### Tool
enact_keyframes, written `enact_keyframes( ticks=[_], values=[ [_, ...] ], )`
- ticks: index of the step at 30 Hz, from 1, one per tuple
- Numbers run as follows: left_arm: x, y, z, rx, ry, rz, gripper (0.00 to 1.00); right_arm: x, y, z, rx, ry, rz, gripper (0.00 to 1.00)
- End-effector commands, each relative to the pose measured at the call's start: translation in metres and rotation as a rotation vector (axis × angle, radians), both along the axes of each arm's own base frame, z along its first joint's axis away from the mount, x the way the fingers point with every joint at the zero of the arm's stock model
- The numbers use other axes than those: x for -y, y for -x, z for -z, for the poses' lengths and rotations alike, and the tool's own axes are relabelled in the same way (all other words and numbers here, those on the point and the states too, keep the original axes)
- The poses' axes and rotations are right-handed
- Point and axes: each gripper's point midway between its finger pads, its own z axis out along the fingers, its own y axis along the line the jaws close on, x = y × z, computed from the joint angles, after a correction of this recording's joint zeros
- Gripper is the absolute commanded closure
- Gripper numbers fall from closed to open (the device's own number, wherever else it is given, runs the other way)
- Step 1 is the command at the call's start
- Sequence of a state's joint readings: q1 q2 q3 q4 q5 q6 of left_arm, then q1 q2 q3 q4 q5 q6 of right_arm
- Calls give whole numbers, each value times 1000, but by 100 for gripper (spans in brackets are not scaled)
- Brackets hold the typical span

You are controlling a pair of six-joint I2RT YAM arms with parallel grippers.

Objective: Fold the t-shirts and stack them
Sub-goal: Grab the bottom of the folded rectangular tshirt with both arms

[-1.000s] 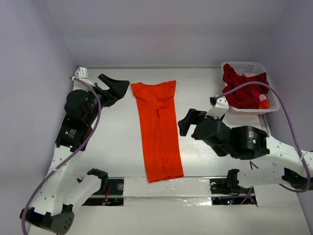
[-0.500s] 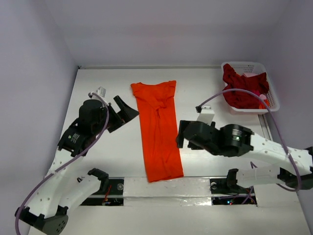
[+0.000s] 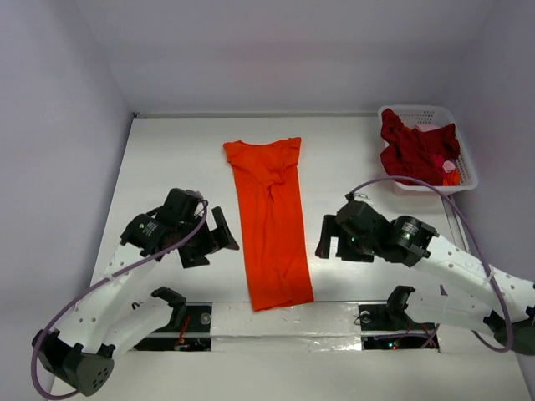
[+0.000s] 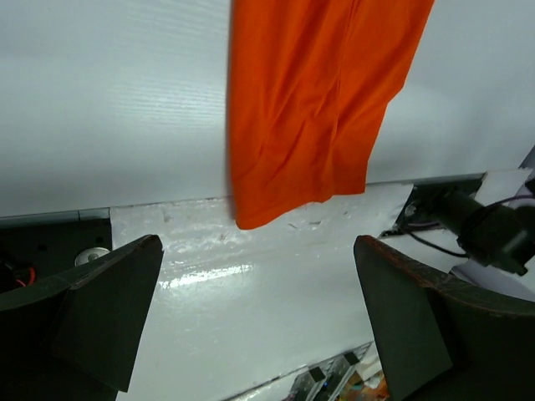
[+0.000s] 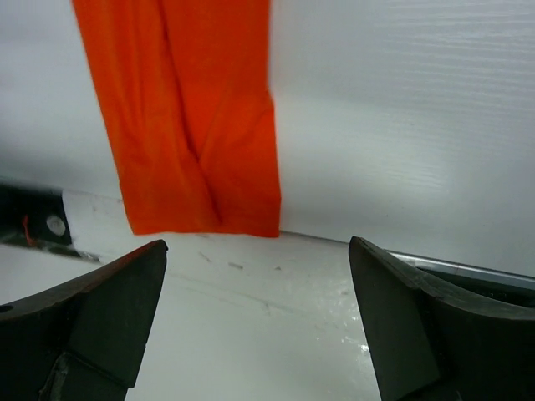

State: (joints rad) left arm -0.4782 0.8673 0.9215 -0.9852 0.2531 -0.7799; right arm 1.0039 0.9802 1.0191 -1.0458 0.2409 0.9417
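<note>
The orange t-shirt (image 3: 272, 225) lies on the white table as a long narrow strip, collar end far and hem near the front edge. Its hem end shows in the left wrist view (image 4: 309, 109) and the right wrist view (image 5: 192, 117). The dark red t-shirt (image 3: 414, 154) sits crumpled in the basket. My left gripper (image 3: 209, 246) is low over the table just left of the strip's lower half, open and empty (image 4: 257, 242). My right gripper (image 3: 324, 238) is just right of the strip at the same height, open and empty (image 5: 257, 246).
A white lattice basket (image 3: 418, 109) stands at the far right corner. A glossy white taped strip (image 3: 284, 322) runs along the near edge, with dark openings and arm mounts (image 3: 167, 317) on both sides. Walls close in the left, back and right.
Both arms have come lower and nearer to the near edge, the left one from the far half of the table, ending on either side of the orange shirt's lower part. The shirt has not moved.
</note>
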Motion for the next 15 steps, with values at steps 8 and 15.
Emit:
enact_keyframes(
  ticks=[8, 15],
  values=[
    [41, 14, 43, -76, 92, 102, 1, -43, -6, 38, -148, -274, -182, 9],
    [80, 53, 78, -179, 47, 264, 1, -58, 11, 53, -226, -382, -243, 11]
  ],
)
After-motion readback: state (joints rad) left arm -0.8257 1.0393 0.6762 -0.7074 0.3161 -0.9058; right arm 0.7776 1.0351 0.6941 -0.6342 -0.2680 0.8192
